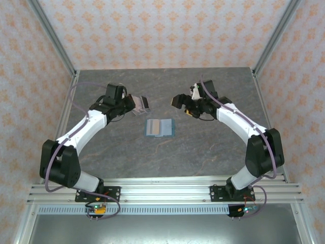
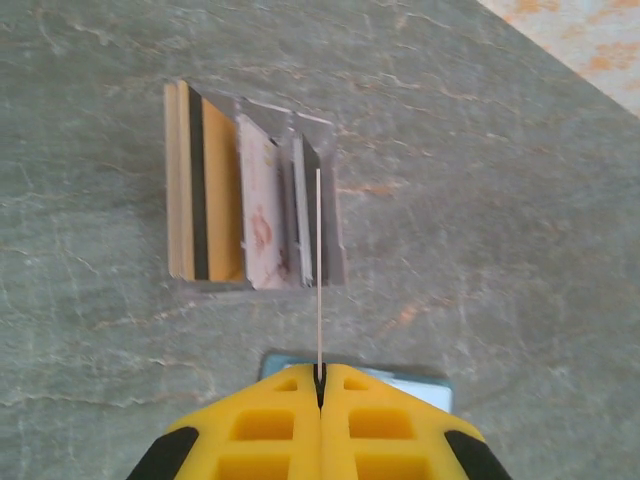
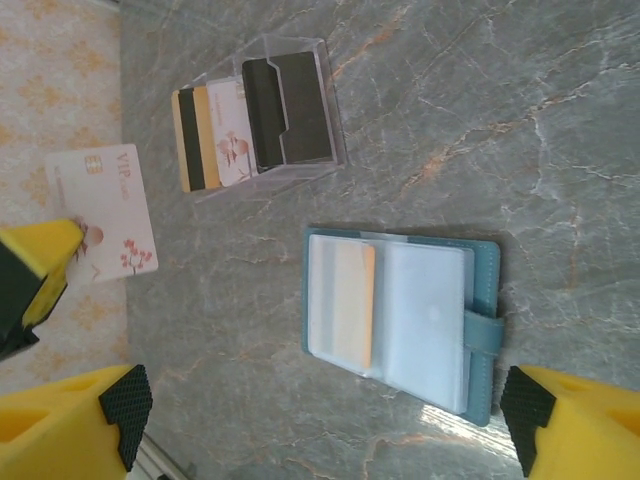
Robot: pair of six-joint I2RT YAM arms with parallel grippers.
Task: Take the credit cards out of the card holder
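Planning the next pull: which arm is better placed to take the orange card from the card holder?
Right, probably. The right gripper is open, empty, facing the card holder; the left gripper is shut on a pale card at the clear box.

A robot test cell in a lab is shown. A left arm and a right arm are bolted to aluminium rails. Beyond and beside the left gripper and right gripper, the marbled tabletop is enclosed by patterned wall panels framed by aluminium posts.
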